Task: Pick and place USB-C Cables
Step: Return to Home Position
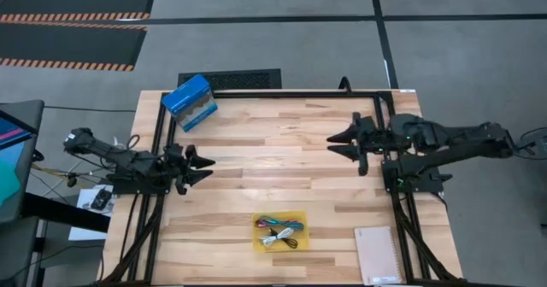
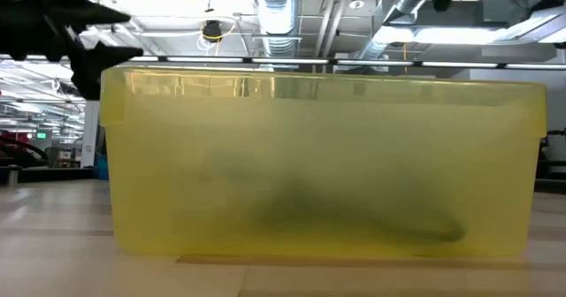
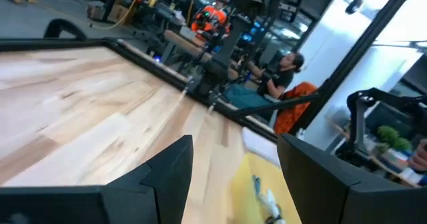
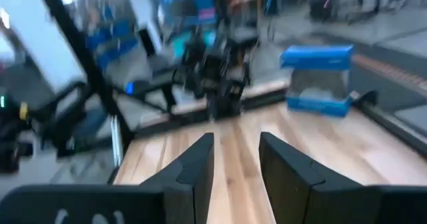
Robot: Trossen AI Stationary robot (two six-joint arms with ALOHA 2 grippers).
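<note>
A grey floor (image 1: 282,43) carries hazard-striped black mats (image 1: 68,43), while silver ducts (image 2: 270,14) and strip lights (image 2: 442,34) hang overhead.

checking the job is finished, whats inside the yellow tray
From above, the yellow tray holds a tangle of USB-C cables: teal-blue, white and dark strands. Overlapping, they cannot be counted. The low view shows only a dark blur through its wall.

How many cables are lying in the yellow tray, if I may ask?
At least 4, all in the tray: teal cable on its inner side, red cable beside it, white cable nearest the table's edge, black cable beside the white one. They overlap; more may hide.
</note>
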